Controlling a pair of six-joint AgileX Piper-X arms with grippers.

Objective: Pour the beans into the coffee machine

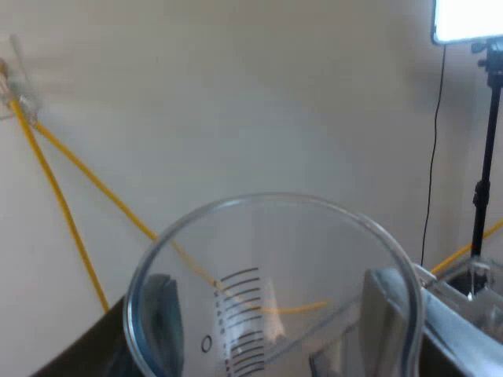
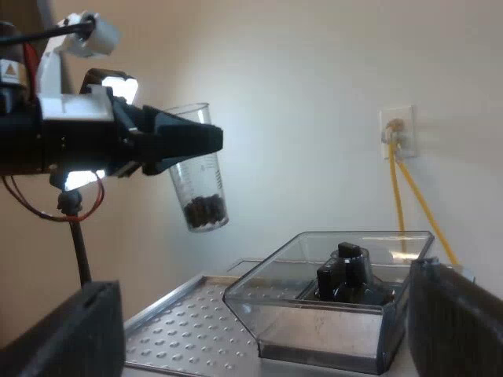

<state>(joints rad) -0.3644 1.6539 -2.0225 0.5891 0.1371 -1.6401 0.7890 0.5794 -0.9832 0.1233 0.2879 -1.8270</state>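
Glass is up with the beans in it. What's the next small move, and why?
Probably carry the measuring glass sideways until it is above the bean hopper, before tipping. The left gripper holds it nearly upright, beans at its bottom, seemingly over the machine's dimpled top, beside the hopper, not over it.

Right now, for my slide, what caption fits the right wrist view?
Left claw holds a glass of beans raised in the air near the clear hopper.

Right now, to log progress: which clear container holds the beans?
The measuring glass, gripped in the left tool: dark beans lie at its bottom. The hopper shows none.
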